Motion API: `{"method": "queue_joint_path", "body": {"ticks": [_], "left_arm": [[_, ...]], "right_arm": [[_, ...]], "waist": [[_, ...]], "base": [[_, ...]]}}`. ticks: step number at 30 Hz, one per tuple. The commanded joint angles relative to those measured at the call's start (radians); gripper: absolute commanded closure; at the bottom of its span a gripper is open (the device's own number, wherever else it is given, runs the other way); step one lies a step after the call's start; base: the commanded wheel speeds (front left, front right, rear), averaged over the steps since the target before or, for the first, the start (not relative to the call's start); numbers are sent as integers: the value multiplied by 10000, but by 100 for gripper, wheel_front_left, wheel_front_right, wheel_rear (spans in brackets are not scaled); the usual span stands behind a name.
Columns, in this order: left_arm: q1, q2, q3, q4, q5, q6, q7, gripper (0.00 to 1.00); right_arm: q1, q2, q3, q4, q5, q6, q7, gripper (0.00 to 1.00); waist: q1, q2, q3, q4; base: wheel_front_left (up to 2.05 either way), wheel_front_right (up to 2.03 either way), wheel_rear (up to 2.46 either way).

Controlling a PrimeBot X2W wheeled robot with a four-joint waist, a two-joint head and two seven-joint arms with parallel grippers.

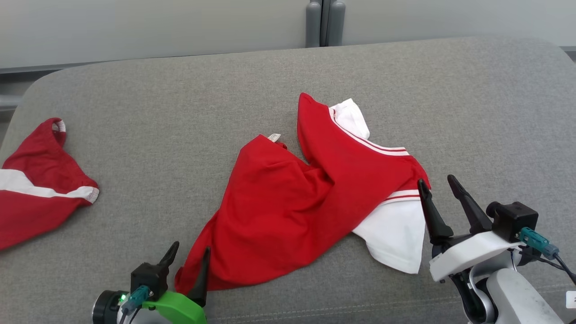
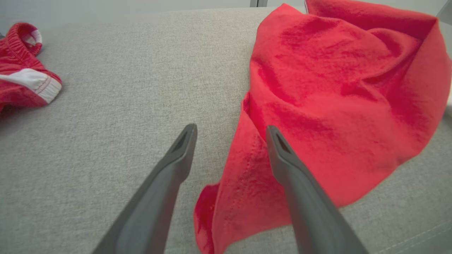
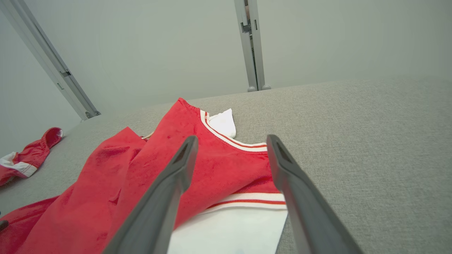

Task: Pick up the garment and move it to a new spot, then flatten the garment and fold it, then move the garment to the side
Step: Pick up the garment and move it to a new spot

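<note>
A crumpled red garment (image 1: 288,198) with white sleeves and red-and-white striped trim lies in the middle of the grey padded surface (image 1: 405,81). My left gripper (image 1: 190,254) is open at the garment's near left corner, its right finger over the red hem (image 2: 240,183). My right gripper (image 1: 438,184) is open at the garment's right side, beside the white sleeve (image 1: 396,229). In the right wrist view its fingers straddle the striped edge of the garment (image 3: 226,165) from above. Nothing is held by either gripper.
A second red piece of clothing with a white band (image 1: 36,184) lies at the surface's left edge, also seen as that same piece (image 2: 24,74) in the left wrist view. Behind the surface stand a pale wall and a grey post (image 1: 325,22).
</note>
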Motion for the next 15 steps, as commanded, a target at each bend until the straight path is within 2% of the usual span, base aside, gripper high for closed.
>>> {"method": "queue_joint_path", "body": {"ticks": [1,4,5,6,7,9,15], "left_arm": [[-216,95,-62,76,-149,-33,0,0],[-481,273,-381,534,-441,-28,137,0],[-582,311,-480,661,-547,-29,177,37],[-675,325,-596,778,-684,-30,206,82],[-769,384,-729,885,-787,-30,210,100],[-967,564,-903,1016,-907,-29,134,100],[-1377,791,-880,232,-734,9,-205,100]], "right_arm": [[-111,4,-12,38,-73,-1,-46,0],[-176,14,27,58,-88,1,-46,0],[-192,20,27,59,-91,1,-46,0],[-198,18,10,69,-99,1,-46,0],[-215,17,6,71,-114,1,-46,0],[-266,31,4,43,-123,1,-46,0],[-192,81,-87,-14,-148,1,-46,0]], "waist": [[0,-1,61,-73],[0,-1,140,-186],[0,-1,169,-225],[0,-1,194,-252],[0,-1,219,-276],[0,-1,268,-328],[0,-1,326,-312]], "base": [[0,0,0],[0,0,0],[0,0,0],[0,0,0],[0,0,0],[0,0,0],[0,0,0]]}}
